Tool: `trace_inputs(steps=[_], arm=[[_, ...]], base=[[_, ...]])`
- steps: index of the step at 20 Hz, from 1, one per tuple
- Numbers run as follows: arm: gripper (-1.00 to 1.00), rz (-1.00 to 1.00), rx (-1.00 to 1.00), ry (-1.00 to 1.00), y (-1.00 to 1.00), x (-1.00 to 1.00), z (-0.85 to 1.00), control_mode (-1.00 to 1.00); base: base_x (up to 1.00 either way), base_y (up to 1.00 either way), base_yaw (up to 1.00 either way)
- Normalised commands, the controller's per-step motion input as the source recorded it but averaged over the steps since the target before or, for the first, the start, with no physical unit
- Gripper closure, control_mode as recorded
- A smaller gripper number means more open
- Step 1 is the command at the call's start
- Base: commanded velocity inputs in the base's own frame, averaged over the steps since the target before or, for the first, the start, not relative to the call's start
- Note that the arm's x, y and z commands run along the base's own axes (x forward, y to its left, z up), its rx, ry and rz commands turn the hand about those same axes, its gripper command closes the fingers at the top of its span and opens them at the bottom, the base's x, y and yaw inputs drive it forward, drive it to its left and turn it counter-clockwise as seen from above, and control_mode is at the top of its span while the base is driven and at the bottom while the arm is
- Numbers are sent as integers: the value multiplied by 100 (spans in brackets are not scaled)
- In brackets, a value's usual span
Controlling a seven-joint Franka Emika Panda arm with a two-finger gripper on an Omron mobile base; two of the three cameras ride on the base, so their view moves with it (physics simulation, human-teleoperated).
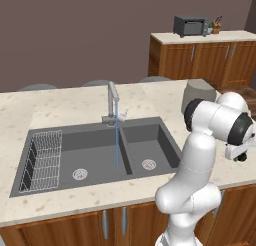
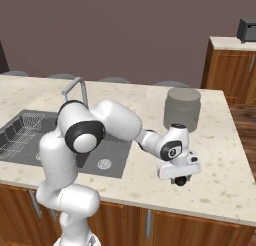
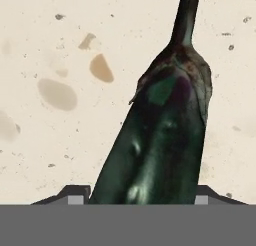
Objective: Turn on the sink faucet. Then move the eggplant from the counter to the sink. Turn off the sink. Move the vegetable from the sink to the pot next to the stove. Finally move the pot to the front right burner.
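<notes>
The eggplant [image 3: 160, 135], very dark with a narrow stem pointing away, lies on the beige counter [image 3: 50, 140]. My gripper [image 3: 137, 197] straddles its thick end, one fingertip [image 3: 75, 196] pressed against each side. From the right base camera the gripper [image 2: 180, 181] is seen low over the counter [image 2: 220, 155], right of the sink [image 2: 107, 155]. The sink faucet [image 1: 112, 102] stands behind the sink [image 1: 100, 140], and a thin blue stream of water [image 1: 117, 135] falls into the basin.
A grey ribbed cylinder [image 2: 182, 107] stands on the counter just behind the hand. A wire rack [image 1: 42, 160] fills the sink's left end. A far cabinet carries a small oven [image 1: 190, 26]. The counter's front edge is near the hand.
</notes>
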Motion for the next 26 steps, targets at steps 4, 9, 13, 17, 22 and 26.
trace_inputs(steps=[4,9,13,17,22,26], arm=[[100,2,-2,0,95,-20,6,-100],[100,5,-1,3,100,-14,9,-100],[100,11,0,8,100,0,13,-100],[100,13,-1,12,100,2,19,-100],[100,17,-2,14,100,12,24,-100],[100,17,-3,8,100,9,21,-100]], base=[[0,0,0],[0,0,0],[0,0,0],[0,0,0],[0,0,0],[0,0,0]])
